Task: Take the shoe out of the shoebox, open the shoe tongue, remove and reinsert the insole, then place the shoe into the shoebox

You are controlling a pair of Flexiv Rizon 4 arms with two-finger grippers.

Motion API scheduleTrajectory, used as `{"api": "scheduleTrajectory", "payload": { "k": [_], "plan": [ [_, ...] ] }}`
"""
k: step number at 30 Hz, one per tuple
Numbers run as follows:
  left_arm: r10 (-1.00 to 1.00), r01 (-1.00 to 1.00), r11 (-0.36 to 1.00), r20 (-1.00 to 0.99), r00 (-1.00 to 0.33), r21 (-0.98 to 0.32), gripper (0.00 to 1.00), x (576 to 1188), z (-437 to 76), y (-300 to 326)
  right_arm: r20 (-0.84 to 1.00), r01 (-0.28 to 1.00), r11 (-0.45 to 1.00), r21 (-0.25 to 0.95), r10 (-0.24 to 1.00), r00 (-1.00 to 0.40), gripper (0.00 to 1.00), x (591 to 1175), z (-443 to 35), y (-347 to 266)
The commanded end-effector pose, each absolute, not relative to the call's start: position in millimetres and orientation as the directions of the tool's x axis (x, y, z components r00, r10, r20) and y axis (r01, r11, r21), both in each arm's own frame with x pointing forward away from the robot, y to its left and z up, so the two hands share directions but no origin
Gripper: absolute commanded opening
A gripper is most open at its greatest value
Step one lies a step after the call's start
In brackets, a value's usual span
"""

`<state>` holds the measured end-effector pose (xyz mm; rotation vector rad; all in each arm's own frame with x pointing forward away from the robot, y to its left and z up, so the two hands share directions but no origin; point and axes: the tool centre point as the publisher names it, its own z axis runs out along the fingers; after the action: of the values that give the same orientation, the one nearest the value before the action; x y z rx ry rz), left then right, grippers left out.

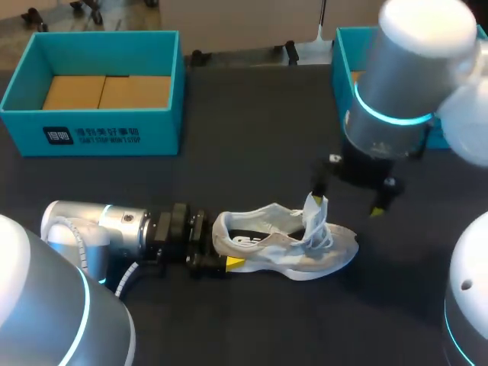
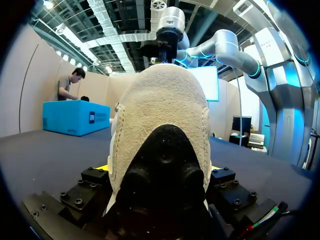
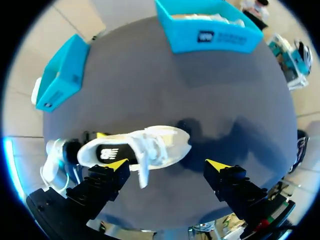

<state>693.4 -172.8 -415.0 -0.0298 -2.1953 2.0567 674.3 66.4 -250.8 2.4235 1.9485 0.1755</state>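
A white sneaker point(image 1: 293, 242) lies on its sole on the dark table, toe to the right, its tongue point(image 1: 315, 209) pulled upright. My left gripper point(image 1: 221, 244) comes in low from the left, its fingers on both sides of the heel. In the left wrist view the heel point(image 2: 160, 115) fills the space between the fingers. My right gripper point(image 1: 349, 197) hangs open just above the shoe's front half, holding nothing. In the right wrist view its yellow fingertips point(image 3: 117, 164) stand wide apart with the shoe point(image 3: 135, 149) below, nearer one finger.
An open teal shoebox point(image 1: 99, 130) with a brown cardboard floor stands at the back left. A second teal box point(image 1: 345, 53) at the back right is partly hidden by my right arm. Bare dark tabletop point(image 1: 252, 145) lies between the boxes and the shoe.
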Motion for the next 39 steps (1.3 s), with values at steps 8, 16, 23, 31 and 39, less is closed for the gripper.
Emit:
{"api": "scheduleTrajectory", "payload": {
  "k": [8, 16, 23, 31, 39],
  "plan": [
    [0.101, -0.076, 0.067, 0.083, -0.991, -0.995, 0.0, 692.3, -415.1, -173.6, -0.158, 0.979, 0.161, 0.121, 0.977, -0.141, 0.19, 675.6, -185.3, 148.6],
    [0.101, -0.076, 0.067, 0.083, -0.991, -0.995, 0.0, 692.3, -415.1, -173.6, -0.134, 0.876, 0.481, 0.043, 0.871, -0.472, 0.0, 679.3, -190.4, 185.2],
    [0.101, -0.076, 0.067, 0.083, -0.991, -0.995, 0.0, 692.3, -415.1, -173.6, -0.097, 0.7, 0.713, 0.037, 0.7, -0.708, 0.0, 669.3, -197.8, 196.3],
    [0.101, -0.076, 0.067, 0.083, -0.991, -0.995, 0.0, 692.3, -415.1, -173.6, -0.116, 0.62, 0.784, 0.019, 0.618, -0.778, 0.0, 673.2, -206.0, 211.2],
    [0.101, -0.076, 0.067, 0.083, -0.991, -0.995, 0.0, 692.3, -415.1, -173.6, -0.13, 0.312, 0.949, 0.038, 0.314, -0.941, 0.0, 672.1, -223.7, 227.3]
  ]
}}
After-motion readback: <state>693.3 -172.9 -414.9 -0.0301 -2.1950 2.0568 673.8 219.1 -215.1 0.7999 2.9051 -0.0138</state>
